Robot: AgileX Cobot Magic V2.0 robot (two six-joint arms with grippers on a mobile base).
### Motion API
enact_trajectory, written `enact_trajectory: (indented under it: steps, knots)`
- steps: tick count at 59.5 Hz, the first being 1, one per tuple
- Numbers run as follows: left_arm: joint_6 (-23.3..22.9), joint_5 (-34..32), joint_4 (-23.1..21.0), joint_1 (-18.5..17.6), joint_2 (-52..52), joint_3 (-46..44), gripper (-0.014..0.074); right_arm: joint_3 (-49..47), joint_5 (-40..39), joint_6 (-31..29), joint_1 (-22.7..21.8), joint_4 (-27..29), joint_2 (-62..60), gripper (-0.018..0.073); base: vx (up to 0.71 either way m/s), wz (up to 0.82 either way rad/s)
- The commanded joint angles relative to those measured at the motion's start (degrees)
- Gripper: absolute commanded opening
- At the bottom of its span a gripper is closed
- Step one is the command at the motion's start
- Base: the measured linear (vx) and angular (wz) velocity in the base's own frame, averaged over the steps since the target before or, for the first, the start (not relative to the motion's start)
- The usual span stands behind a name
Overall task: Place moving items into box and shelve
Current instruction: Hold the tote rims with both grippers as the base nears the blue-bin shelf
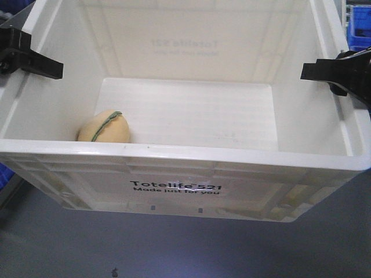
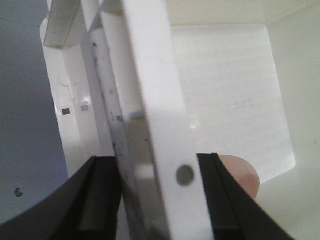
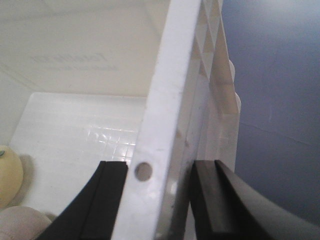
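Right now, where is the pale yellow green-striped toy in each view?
Exterior front: yellow toy, near-left corner of the box floor.
Left wrist: peach curve at lower right, possibly it; cannot tell.
Right wrist: the toy at the left edge, low, cropped.
Shared landmark: the white box floor.

Box (image 1: 185, 155): plain white inside and out, with ribbed outer walls and black lettering (image 1: 175, 189) on the near wall. Faint grey mirrored lettering (image 1: 186, 46) on the far wall, showing through from outside. Fine grid of small squares on the floor of the box. Toy (image 1: 105, 127) in the near left corner: pale yellow, with one thin green stripe (image 1: 111, 117) over the top. Left gripper (image 2: 156, 200) and right gripper (image 3: 159, 200): black. Ground (image 1: 174, 255) below the box: dull grey-blue, with one small dark speck (image 1: 114, 270). Bright blue bins (image 1: 359, 26) at the far right.
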Motion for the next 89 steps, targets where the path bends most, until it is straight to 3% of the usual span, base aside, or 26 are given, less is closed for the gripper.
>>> enact_trajectory:
  steps: [1,89]
  knots:
    - [1.07,-2.25,-10.79,-0.64,-2.33,-2.51,-0.0003,-2.54,-8.82,-0.45,0.52,4.72,-1.54,-0.0006,0.22,0.55]
    - [1.07,-2.25,-10.79,-0.64,-2.33,-2.51,-0.0003,-2.54,-8.82,-0.45,0.52,4.72,-1.54,-0.0006,0.14,0.46]
